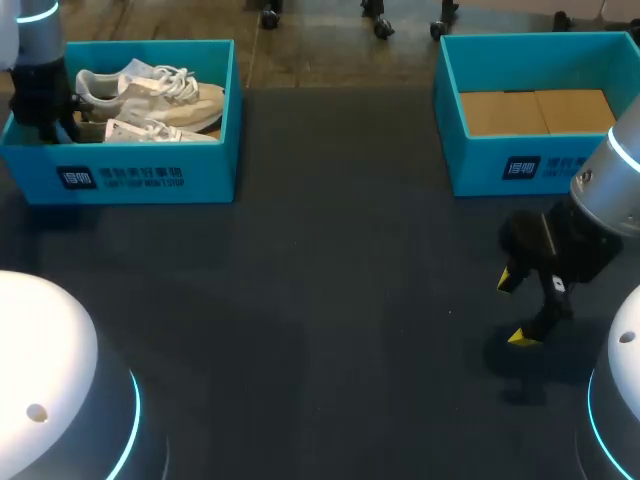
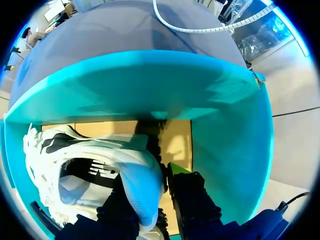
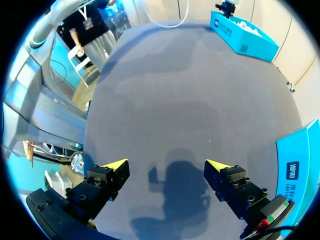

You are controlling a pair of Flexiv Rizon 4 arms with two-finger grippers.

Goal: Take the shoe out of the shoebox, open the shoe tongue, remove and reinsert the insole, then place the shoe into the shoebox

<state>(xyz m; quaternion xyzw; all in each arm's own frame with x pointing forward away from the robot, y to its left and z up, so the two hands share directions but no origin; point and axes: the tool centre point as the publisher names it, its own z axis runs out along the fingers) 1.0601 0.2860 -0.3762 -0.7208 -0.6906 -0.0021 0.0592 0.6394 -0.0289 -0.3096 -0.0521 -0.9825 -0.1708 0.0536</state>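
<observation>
The left blue shoebox holds a white and beige sneaker, with a second one in front of it. My left gripper reaches down into that box at its left end. In the left wrist view the gripper has its fingers on either side of the sneaker's heel, pressed against it, inside the blue box. My right gripper hovers low over the bare table at the right, open and holding nothing.
A second blue shoebox stands at the back right, showing only its cardboard floor; its corner lies close beside my right gripper. The dark table mat stretches between the two boxes.
</observation>
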